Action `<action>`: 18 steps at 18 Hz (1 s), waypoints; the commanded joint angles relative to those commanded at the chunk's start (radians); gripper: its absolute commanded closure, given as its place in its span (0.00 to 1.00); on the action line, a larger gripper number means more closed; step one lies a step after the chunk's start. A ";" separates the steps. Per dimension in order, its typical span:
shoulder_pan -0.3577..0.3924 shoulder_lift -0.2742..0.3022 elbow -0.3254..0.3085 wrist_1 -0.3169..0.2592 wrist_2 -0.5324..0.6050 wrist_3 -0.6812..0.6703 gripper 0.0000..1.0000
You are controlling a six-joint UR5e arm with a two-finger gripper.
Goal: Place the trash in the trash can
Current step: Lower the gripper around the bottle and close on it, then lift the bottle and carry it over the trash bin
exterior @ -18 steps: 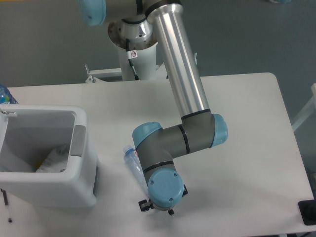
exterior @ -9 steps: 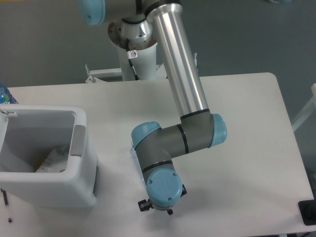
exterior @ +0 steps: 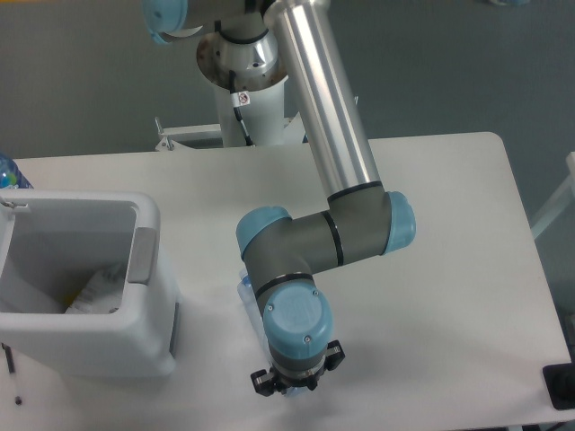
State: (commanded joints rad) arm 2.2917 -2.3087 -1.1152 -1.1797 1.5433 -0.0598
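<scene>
While you read this single fixed view from above and in front, take each line as what shows now.

Camera view, bottle: your clear plastic bottle [exterior: 244,292] is held in the gripper, just off the table [exterior: 449,233], and only a small clear part of it peeks out at the left edge of the arm's [exterior: 337,135] grey wrist; the rest is hidden under the arm.

Bottle long axis: you cannot read it fully; judging from the visible bit, it seems to run from upper left down toward the hand, under the wrist.

Hand: your hand [exterior: 289,388] sits below the blue wrist cap, near the table's front edge; dark knobs show round the cap, and the fingers are pinching the bottle.

Bottle from hand: it is in the hand, running from upper left through the fingers.

Wrapper: the crumpled wrapper [exterior: 97,292] already rests inside the trash can [exterior: 90,337], low against its right wall.

Trash can from hand: it stands well to the left, with bare table between it and the bottle.

Your coming move: it turns on the bottle being in your grip, so in my judgement you carry it leftward over the rim.
</scene>
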 joint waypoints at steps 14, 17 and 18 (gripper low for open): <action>0.097 0.199 -0.002 0.152 -0.317 0.000 0.52; 0.103 0.235 0.000 0.161 -0.377 0.003 0.52; 0.110 0.248 0.000 0.164 -0.399 0.003 0.52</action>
State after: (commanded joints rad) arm 2.4021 -2.0603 -1.1152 -1.0155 1.1446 -0.0568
